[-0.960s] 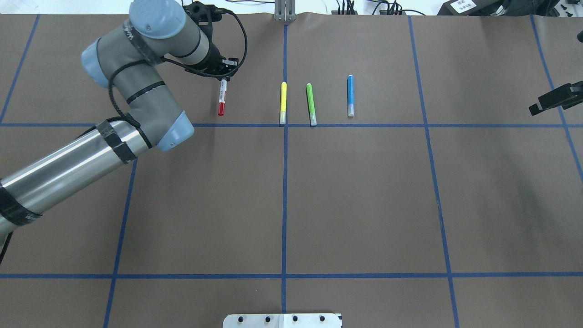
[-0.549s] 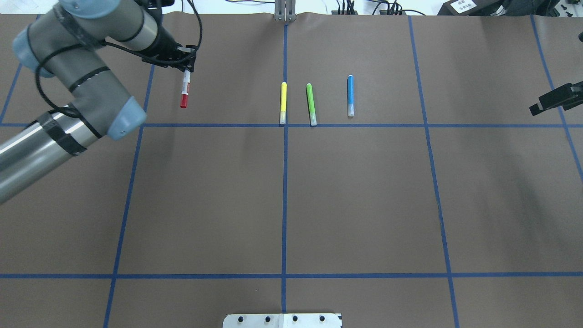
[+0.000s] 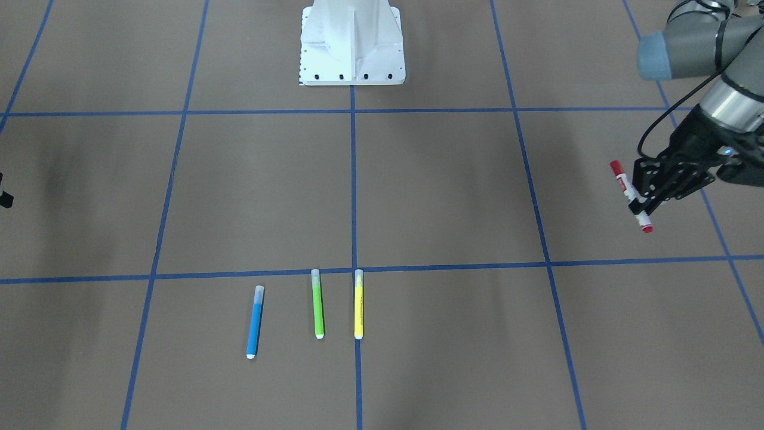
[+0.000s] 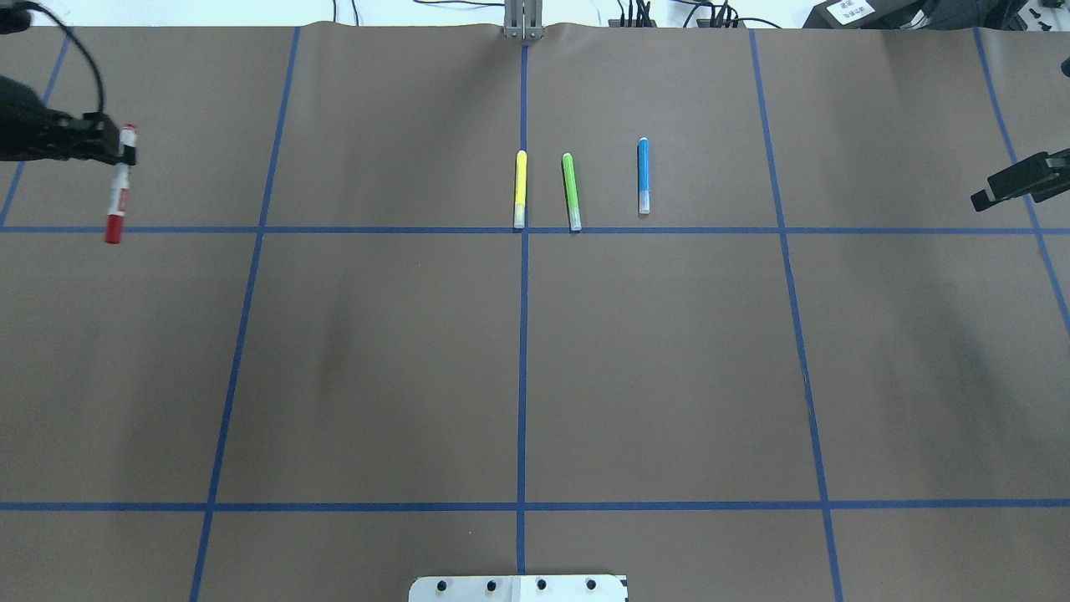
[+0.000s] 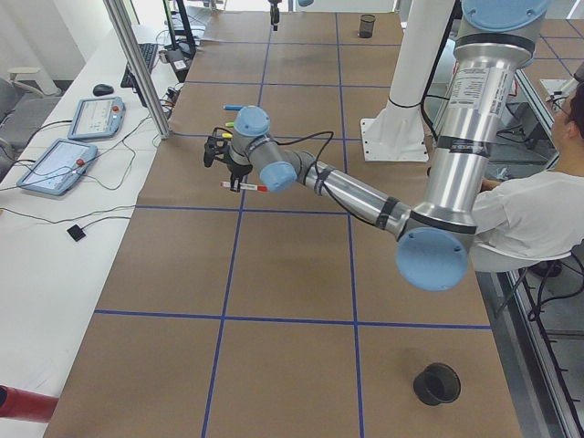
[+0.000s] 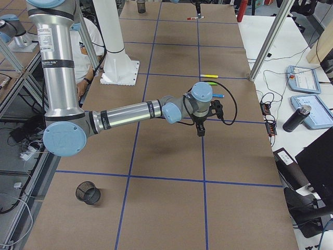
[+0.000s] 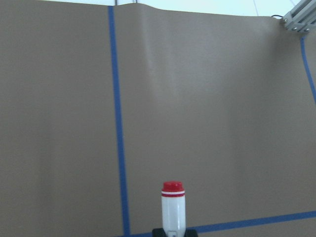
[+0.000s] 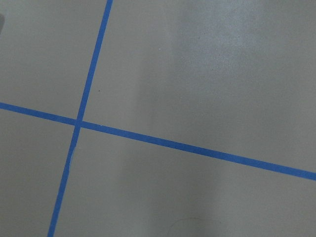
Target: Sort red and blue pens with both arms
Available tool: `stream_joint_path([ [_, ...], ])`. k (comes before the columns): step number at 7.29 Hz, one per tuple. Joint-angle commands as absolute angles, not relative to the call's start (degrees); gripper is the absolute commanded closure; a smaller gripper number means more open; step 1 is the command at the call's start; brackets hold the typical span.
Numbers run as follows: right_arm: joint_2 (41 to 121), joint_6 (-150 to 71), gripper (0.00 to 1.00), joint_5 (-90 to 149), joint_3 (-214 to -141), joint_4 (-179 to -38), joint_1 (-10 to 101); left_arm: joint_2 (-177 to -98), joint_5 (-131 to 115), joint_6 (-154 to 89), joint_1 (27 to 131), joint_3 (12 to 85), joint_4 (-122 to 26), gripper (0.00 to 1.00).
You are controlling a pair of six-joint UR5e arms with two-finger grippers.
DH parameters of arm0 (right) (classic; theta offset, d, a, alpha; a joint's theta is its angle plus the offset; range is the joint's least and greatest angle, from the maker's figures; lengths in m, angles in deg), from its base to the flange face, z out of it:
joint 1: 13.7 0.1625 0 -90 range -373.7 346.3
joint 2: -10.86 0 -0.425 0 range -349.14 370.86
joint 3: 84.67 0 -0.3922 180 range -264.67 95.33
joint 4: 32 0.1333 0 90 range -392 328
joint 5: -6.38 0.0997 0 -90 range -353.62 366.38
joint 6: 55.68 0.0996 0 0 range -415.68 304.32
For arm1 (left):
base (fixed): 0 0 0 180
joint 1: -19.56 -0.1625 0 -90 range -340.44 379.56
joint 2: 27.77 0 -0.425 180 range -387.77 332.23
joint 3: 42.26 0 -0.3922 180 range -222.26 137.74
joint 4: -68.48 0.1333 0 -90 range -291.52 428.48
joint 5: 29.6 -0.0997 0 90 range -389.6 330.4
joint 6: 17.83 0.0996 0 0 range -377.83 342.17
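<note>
At the bottom centre of the overhead view, the white pedestal base (image 4: pixel 518 588) is seen at the nearest edge of the table (image 4: pixel 669 359), which is covered in brown paper and crossed by blue tape lines (image 4: pixel 522 368). Farther off, in the upper middle of the frame, three pens are laid flat and roughly parallel just beyond a cross line of tape. The yellow pen (image 4: pixel 520 189) is laid along the centre line, the green pen (image 4: pixel 571 191) just beside it to the right, and the blue pen (image 4: pixel 643 176) farther right, apart from both.

At about the same depth, at the far left edge, the red marker (image 4: pixel 117 196) is held by the left gripper (image 4: pixel 124 150). The fingers are clamped on the white barrel near its far end, and the red cap is pointed toward the bottom of the frame. At the right edge the right gripper (image 4: pixel 1016 182) is partly seen, well apart from the blue pen. Whether its fingers are apart or together cannot be told.
</note>
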State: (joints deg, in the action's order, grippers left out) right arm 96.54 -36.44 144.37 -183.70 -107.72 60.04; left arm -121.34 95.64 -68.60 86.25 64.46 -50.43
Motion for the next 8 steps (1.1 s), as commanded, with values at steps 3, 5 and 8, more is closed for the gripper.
stream_joint_path([
  [3, 96.5, -36.4, 0.0, 144.3, -183.6, -107.8, 60.0, -91.3, 95.8, -68.3, 102.5, 67.0, -74.0, 1.0],
  [5, 96.1, -36.4, 0.0, 144.3, -183.6, -107.8, 60.0, -84.7, 97.0, -67.8, 112.9, 62.6, -85.8, 1.0],
  [8, 95.2, -36.4, 0.0, 144.2, -182.9, -107.8, 59.9, -79.9, 103.8, -67.7, 127.3, 47.6, -108.5, 1.0],
])
